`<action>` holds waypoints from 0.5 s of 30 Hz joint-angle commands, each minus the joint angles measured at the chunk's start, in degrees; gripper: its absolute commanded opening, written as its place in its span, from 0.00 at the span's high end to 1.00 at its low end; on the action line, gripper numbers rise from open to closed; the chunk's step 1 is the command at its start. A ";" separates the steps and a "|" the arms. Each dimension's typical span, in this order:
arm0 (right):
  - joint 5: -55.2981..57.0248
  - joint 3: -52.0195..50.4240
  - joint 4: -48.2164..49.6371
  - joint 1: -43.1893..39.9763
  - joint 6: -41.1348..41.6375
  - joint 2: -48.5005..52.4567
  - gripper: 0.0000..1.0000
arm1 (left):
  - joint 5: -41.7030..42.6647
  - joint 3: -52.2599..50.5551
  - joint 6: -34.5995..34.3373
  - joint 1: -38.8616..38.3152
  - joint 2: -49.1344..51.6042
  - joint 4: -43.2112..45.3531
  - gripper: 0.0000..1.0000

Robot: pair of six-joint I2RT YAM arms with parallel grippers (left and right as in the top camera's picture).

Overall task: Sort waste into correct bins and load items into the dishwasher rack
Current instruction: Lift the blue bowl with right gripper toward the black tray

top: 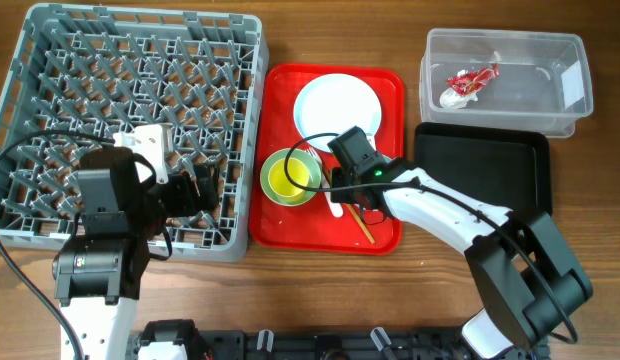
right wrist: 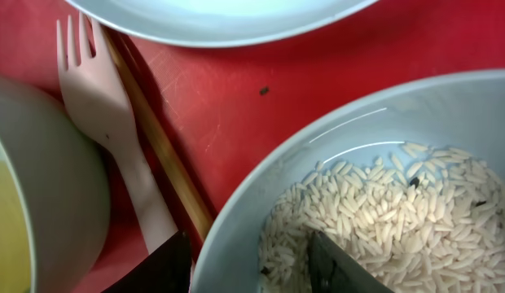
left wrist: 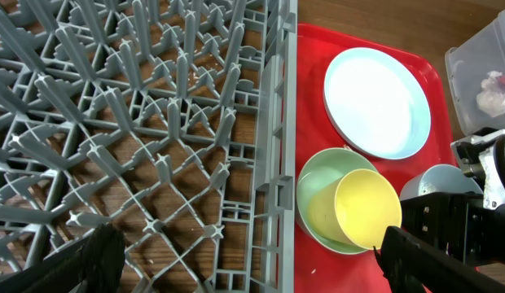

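Note:
My right gripper [right wrist: 248,260] [top: 342,185] is part open around the near rim of the pale blue-white bowl [right wrist: 261,171], one finger outside, one inside on whitish rice scraps [right wrist: 383,220]. The bowl sits on the red tray [top: 385,85] and also shows in the left wrist view [left wrist: 436,179]. Beside it lie wooden chopsticks [right wrist: 155,138] and a white utensil with tines [right wrist: 106,106]. The yellow cup [top: 288,178] stands in the green bowl [top: 272,190]. The white plate [top: 337,105] lies behind. My left gripper [left wrist: 244,260] [top: 195,190] is open and empty over the grey rack.
The clear tub [top: 430,80] at back right holds the red-and-white wrapper [top: 470,82]. The black tray [top: 485,165] lies in front of the tub, right of the red tray. The rack has no dishes in it.

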 commanded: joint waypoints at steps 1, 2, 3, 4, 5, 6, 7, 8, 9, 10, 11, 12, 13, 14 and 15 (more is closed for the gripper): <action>1.75 0.39 0.26 0.33 0.00 0.63 0.51 | 0.13 1.11 -0.33 -0.26 0.22 -0.04 0.00; 1.77 0.83 0.13 0.33 -0.37 0.63 0.49 | 0.13 1.11 -0.33 -0.26 0.22 -0.04 0.00; 1.92 1.25 -0.07 0.31 -0.63 0.63 0.48 | 0.13 1.11 -0.33 -0.26 0.22 -0.04 0.00; 2.01 2.19 -0.63 0.33 -1.29 0.63 0.48 | 0.13 1.11 -0.33 -0.26 0.22 -0.04 0.00; 2.16 2.78 -0.94 0.33 -1.68 0.63 0.48 | 0.13 1.11 -0.33 -0.26 0.22 -0.04 0.00; 2.40 3.50 -1.16 0.31 -1.79 0.63 0.48 | 0.13 1.11 -0.33 -0.26 0.22 -0.04 0.00; 2.69 4.13 -1.49 0.31 -1.79 0.63 0.48 | 0.13 1.11 -0.33 -0.26 0.22 -0.04 0.00; 3.04 4.50 -1.75 0.33 -1.73 0.63 0.49 | 0.13 1.11 -0.33 -0.26 0.22 -0.04 0.00; 3.02 4.59 -1.77 0.31 -1.73 0.63 0.49 | 0.13 1.11 -0.33 -0.26 0.22 -0.04 0.00; 2.99 4.59 -2.01 0.33 -1.66 0.63 0.50 | 0.13 1.11 -0.33 -0.26 0.22 -0.04 0.00; 2.99 4.59 -2.38 0.33 -1.51 0.63 0.50 | 0.13 1.11 -0.33 -0.26 0.22 -0.04 0.00; 3.02 4.59 -2.60 0.33 -1.49 0.63 0.53 | 0.13 1.11 -0.33 -0.26 0.22 -0.04 0.00; 3.02 4.57 -2.67 0.33 -1.51 0.66 0.54 | 0.11 1.11 -0.33 -0.26 0.22 -0.04 0.00; 2.99 4.57 -2.75 0.33 -1.49 0.63 0.55 | 0.11 1.11 -0.33 -0.26 0.22 -0.04 0.00; 2.97 4.57 -2.84 0.35 -1.49 0.66 0.56 | 0.11 1.11 -0.33 -0.26 0.22 -0.02 0.00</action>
